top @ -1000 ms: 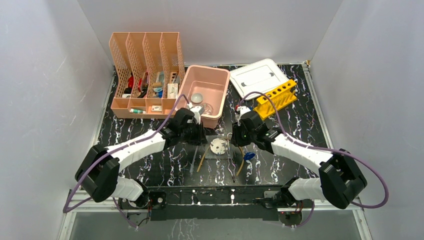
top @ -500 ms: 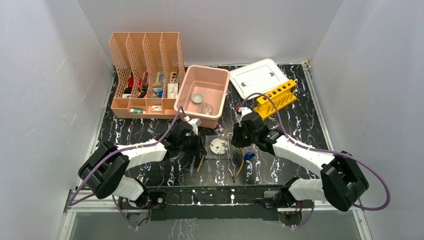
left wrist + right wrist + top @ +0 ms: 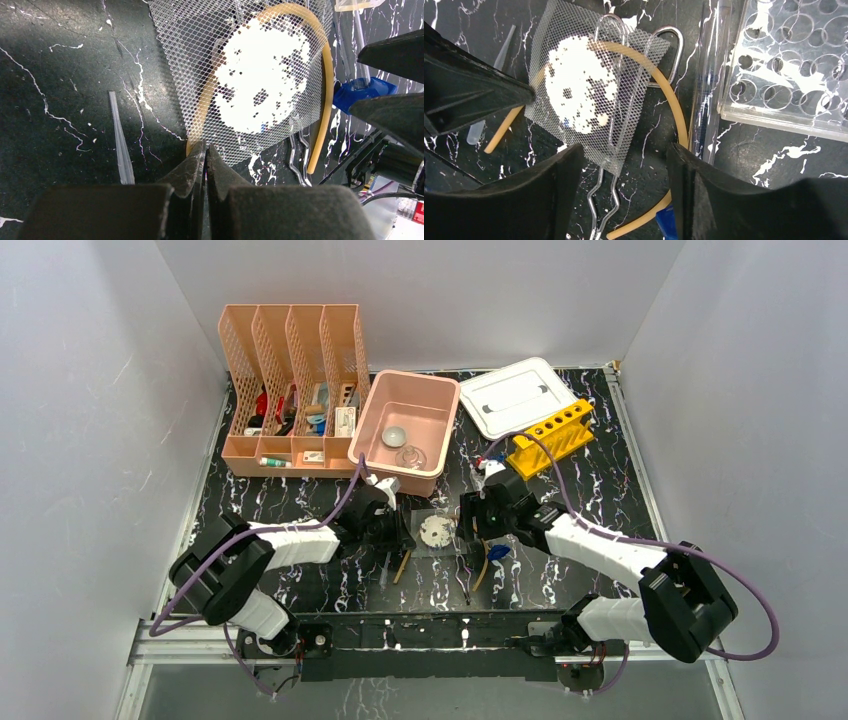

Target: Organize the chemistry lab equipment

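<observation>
A wire mesh square with a white centre (image 3: 435, 532) (image 3: 240, 75) (image 3: 589, 85) lies on the black table between both arms. A yellow rubber tube (image 3: 327, 90) (image 3: 674, 115) arcs under it. Bent metal wire tweezers (image 3: 606, 210) run out from beneath the mesh, and a blue clip (image 3: 362, 92) (image 3: 497, 552) rests beside them. My left gripper (image 3: 403, 535) (image 3: 205, 147) is shut with its tips at the mesh's edge; I cannot tell whether mesh is pinched. My right gripper (image 3: 470, 530) (image 3: 624, 195) hangs open astride the tweezers and the mesh corner, holding nothing.
A clear tube rack (image 3: 789, 65) and a glass rod (image 3: 706, 100) lie right of the mesh, and a clear pipette (image 3: 120, 145) left of it. Farther back stand the yellow rack (image 3: 550, 437), white lid (image 3: 515, 395), peach file holder (image 3: 295, 350) and pink tub (image 3: 452, 430) holding glass dishes (image 3: 410, 455).
My left arm has drawn back from the pink tub's front and come down to the mesh, still shut. My right gripper's jaws have spread open over the tweezers.
</observation>
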Available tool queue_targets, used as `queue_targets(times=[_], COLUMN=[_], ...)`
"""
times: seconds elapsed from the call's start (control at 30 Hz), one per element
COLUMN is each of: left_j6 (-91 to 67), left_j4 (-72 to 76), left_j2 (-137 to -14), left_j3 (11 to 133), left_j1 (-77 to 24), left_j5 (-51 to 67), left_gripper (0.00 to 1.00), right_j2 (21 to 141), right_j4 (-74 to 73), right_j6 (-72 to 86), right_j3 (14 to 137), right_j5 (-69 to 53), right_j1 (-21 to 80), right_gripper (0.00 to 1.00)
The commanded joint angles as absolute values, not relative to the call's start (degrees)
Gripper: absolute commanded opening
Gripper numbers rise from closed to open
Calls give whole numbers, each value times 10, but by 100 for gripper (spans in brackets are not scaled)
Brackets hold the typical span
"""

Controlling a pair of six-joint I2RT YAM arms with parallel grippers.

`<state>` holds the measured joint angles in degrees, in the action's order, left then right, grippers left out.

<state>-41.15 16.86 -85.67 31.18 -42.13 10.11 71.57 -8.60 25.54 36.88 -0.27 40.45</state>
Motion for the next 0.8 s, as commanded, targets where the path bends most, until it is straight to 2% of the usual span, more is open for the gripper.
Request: queue_targets(times=[0.0, 0.13, 0.3, 0.57, 0.67, 0.77], left_j6=[-410, -408, -406, -404, -403, -403], left_j4=[164, 163, 162, 161, 161, 161], left_j2=[-879, -882, -887, -885, -886, -885], left_j3=[293, 294, 295, 292, 293, 293], left_j1=[-423, -423, -423, -423, -423, -423], left_j5=[69, 70, 71, 70, 70, 70], left_gripper=[0, 0, 0, 0, 0, 0], right_j2=[713, 728, 748, 775, 773, 760], right_j4=[-42, -19, 37, 81, 83, 90], right_j6=[262, 265, 260, 244, 231, 223], right_j3=[356, 342, 323, 306, 311, 312], right_j5=[-23, -32, -81, -115, -123, -126], right_j1=[401, 399, 398, 396, 396, 395], right_gripper=[75, 76, 64, 62, 53, 33])
